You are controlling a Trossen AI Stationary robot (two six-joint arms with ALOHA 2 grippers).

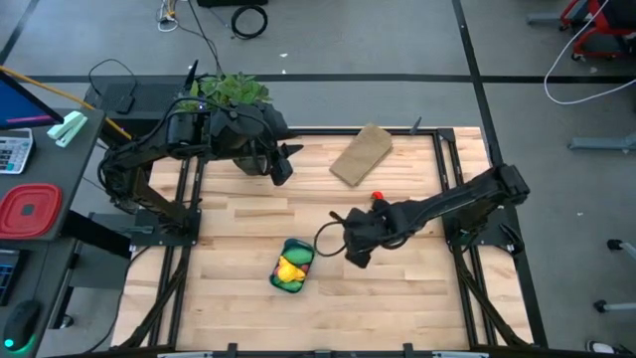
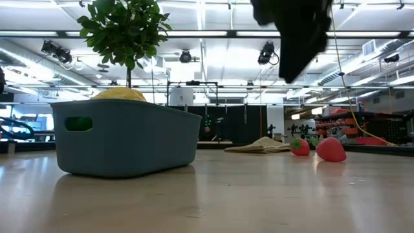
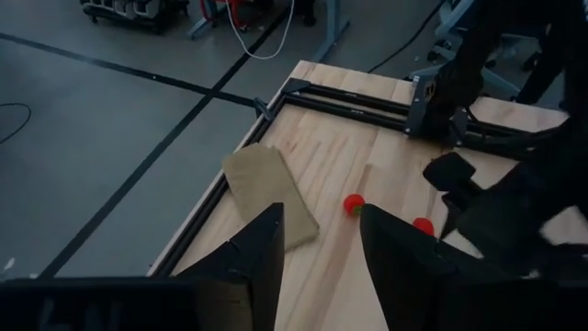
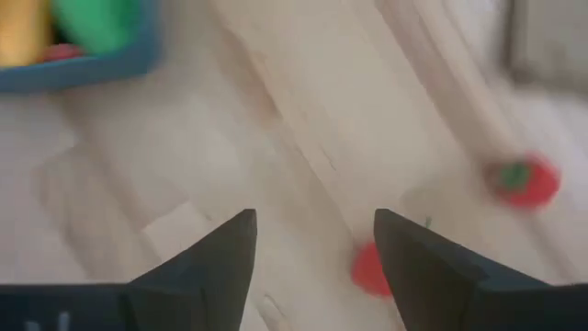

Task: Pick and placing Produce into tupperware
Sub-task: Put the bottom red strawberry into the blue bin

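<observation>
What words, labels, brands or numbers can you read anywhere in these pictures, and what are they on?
None can be read. The blue tub, the red toy pieces and the tan block bear no visible print. The calculator beside the table has keys, but they are too small to read.

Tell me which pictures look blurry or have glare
Right wrist view: smeared, the red pieces and blue tub soft. Low view: bright ceiling strips, right tool a dark silhouette. High and left wrist views: evenly lit.
</observation>
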